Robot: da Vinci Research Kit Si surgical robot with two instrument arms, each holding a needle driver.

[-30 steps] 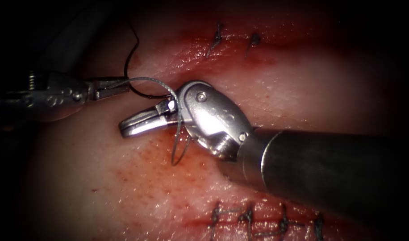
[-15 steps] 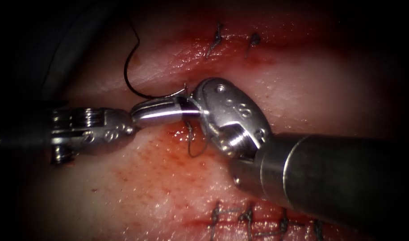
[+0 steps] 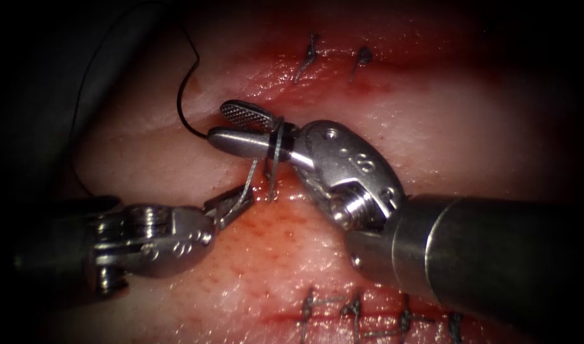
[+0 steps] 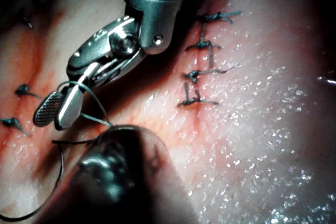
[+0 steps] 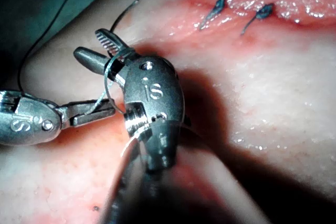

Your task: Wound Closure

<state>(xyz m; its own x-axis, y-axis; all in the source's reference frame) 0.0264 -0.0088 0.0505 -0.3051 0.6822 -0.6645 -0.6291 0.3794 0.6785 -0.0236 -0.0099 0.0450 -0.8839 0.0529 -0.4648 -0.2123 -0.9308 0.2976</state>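
Observation:
My right tool reaches in from the right over the tissue, its jaws open, one ridged pad facing up. A loop of grey thread is wound around the base of those jaws and runs down into the tissue at the red cut. My left tool sits lower left, jaws shut on the grey thread just below the loop. A dark strand curves from the back down to the right tool's lower jaw. The right wrist view shows the open right tool wearing the loop, with the left tool gripping thread.
Two tied stitches sit at the back, and a row of several stitches lies along the front edge. Red fluid stains the tissue around the cut. The right tool's thick shaft covers the lower right.
The right tool's jaws have opened and lifted slightly toward the back. The left tool has swung down and to the front right with the thread, leaving the loop around the right jaws.

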